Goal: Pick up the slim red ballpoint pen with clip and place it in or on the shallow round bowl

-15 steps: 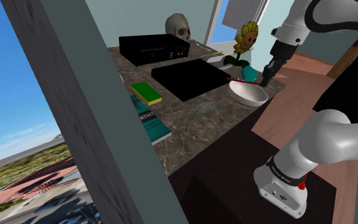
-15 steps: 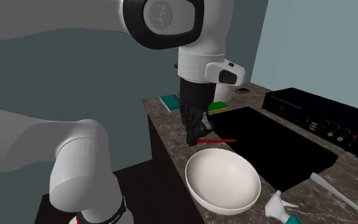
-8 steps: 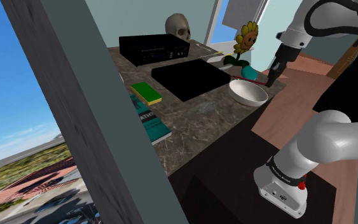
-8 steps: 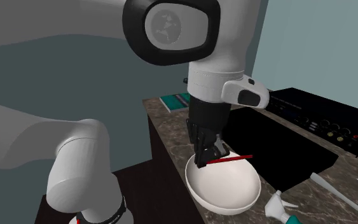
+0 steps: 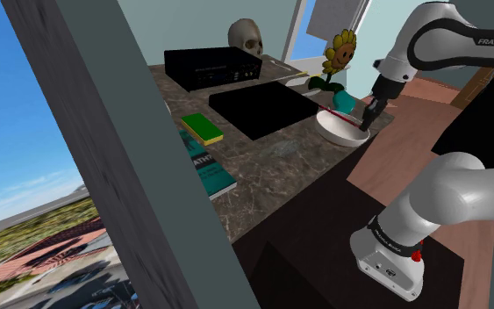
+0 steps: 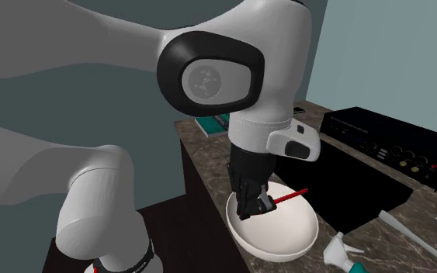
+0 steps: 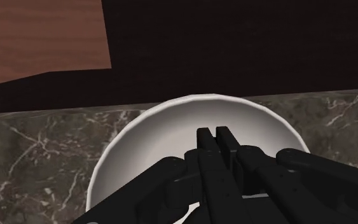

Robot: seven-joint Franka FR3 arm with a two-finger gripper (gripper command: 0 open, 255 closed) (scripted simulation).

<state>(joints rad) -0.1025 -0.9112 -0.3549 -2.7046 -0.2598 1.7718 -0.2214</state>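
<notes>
Shoulder view: the bowl [image 5: 343, 132] is seen close to the table's [image 5: 271, 162] edge, near a corner. Past that edge, a dark drop and a brown floor [image 5: 411, 162] are seen, so open room is found on that side. On the other side, a flat black slab [image 5: 262, 110] lies just beside the bowl. A teal spray bottle is just behind it, with a toy sunflower [image 5: 340, 51] beyond. Farther back, a black box [image 5: 211, 68] and a skull [image 5: 246, 38] are set. A green sponge [image 5: 203, 127] and a teal book [image 5: 208, 167] lie well apart from the bowl.

In the second exterior view, the jaws are shut on the pen [image 6: 290, 194]. The red pen is held by one end, low over the white bowl [image 6: 286, 233]. It is tilted, and its free end sticks out toward the slab [image 6: 341, 178]. Whether the pen touches the bowl cannot be told.

In the wrist view, the black fingers [image 7: 204, 143] are seen almost together over the middle of the bowl [image 7: 165, 127].

"FRANKA" is printed on the arm [image 5: 464, 39]. White letters are printed on the book, and "ATH" can be read.
</notes>
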